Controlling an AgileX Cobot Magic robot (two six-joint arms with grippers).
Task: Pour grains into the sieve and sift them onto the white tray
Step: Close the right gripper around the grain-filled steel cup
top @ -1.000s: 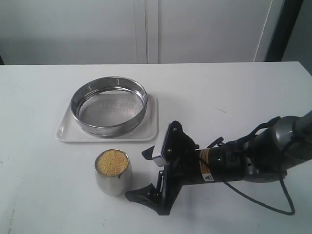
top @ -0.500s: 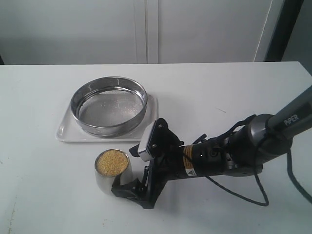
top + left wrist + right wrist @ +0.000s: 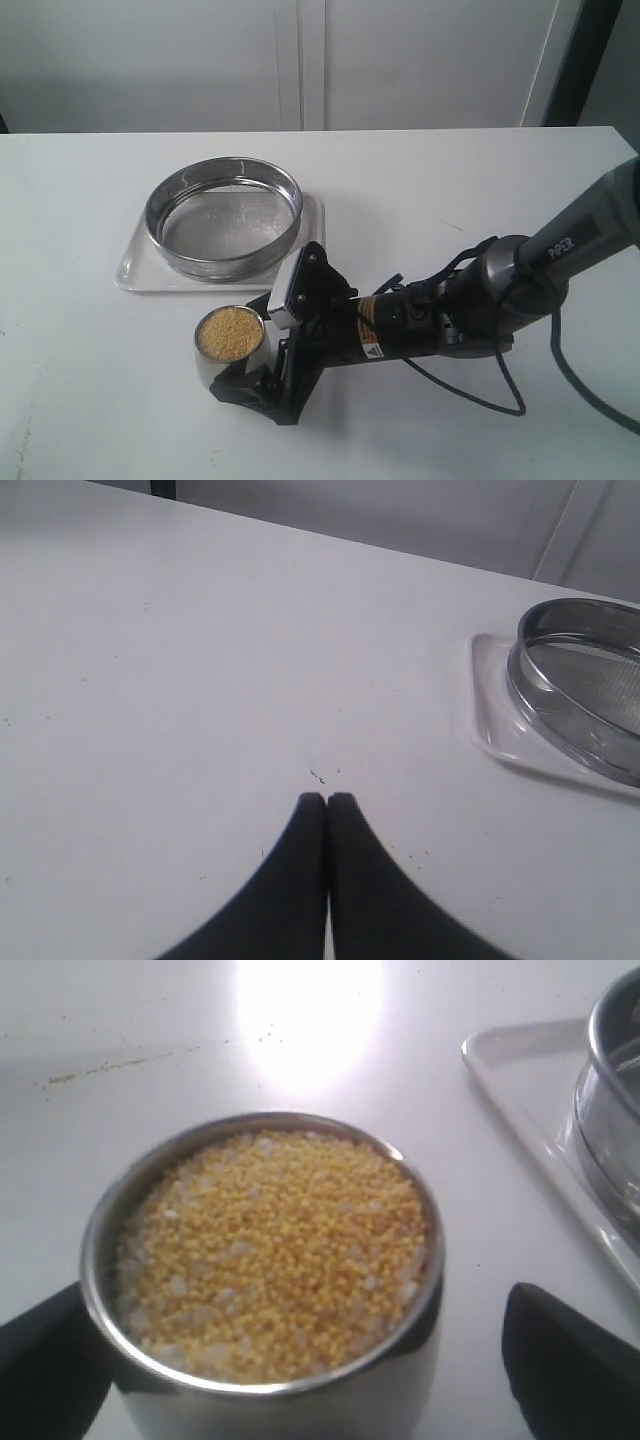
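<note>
Table: white, flat, and carries every item below.

White tray: rectangular with rounded corners and a low rim. It lies on the table's left half, on the far side of the cup.

Sieve: a wide, shallow steel ring with a mesh floor. It stands upright inside the tray and covers most of it.

Cup: small, rounded steel, upright on the table just beside the tray's near edge.

Grains: golden-yellow granules mixed with paler, coarser ones. All of them are in the cup, filling it almost to the rim.

Right gripper: low over the table, reaching in from the right. Its jaws stand wide with the cup between them, not clamped. In the wrist view one of the black fingers is clearly apart from the cup wall. The other sits close against it, and contact cannot be judged.

Left gripper: outside the exterior view. Its jaws are pressed together and hold nothing, over bare table, with a corner of the tray and the sieve off to one side.
</note>
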